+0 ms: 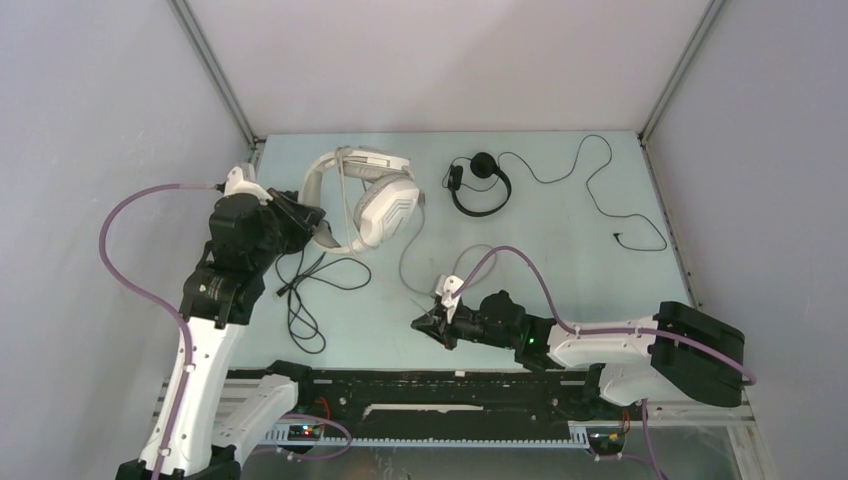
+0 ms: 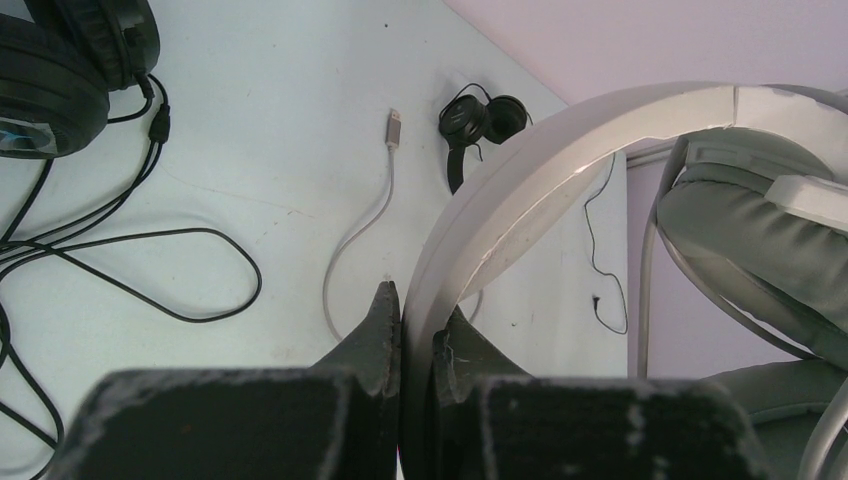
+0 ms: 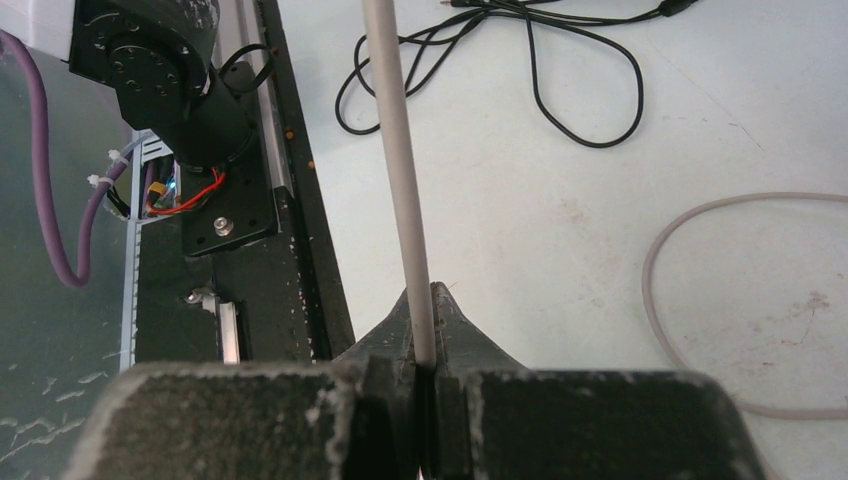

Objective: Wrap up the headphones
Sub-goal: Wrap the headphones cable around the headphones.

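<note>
White over-ear headset (image 1: 385, 205) is at the back left of the desk (image 1: 580, 290), and my left tool (image 2: 418, 318) is clamped narrow on its headband (image 2: 560, 150). My right tool (image 3: 424, 318), near the front middle, is pinched tight on the grey cable (image 3: 395, 150). I see the small black on-ear headset (image 1: 480, 185) at the back centre, its cord trailing right. The bulky black headset (image 2: 50, 70) lies beside my left arm, its cord in loose loops.

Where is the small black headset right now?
The small black headset lies, in the top view, at the far middle of the table, just right of the white headset, its thin cable trailing rightward.
</note>
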Tool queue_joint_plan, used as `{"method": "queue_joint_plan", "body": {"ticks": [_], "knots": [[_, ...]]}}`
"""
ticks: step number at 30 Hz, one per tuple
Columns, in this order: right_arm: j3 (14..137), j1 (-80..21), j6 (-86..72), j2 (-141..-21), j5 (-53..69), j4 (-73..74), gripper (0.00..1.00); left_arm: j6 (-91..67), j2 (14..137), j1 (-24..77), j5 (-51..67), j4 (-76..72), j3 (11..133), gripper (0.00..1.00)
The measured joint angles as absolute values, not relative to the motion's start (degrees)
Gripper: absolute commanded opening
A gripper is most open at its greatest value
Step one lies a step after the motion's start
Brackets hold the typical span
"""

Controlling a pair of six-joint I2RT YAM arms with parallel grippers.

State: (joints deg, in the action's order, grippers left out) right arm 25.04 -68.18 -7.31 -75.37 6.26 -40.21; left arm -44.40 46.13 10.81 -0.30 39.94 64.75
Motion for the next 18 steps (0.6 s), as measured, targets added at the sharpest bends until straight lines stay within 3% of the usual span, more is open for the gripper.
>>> {"method": "queue_joint_plan", "body": {"ticks": [18], "knots": [[24.4,-68.2,-7.4,-75.1,11.0,-38.6,0.00,-36.9,48.0,9.7,-6.5,38.6,64.8,0.00]]}}
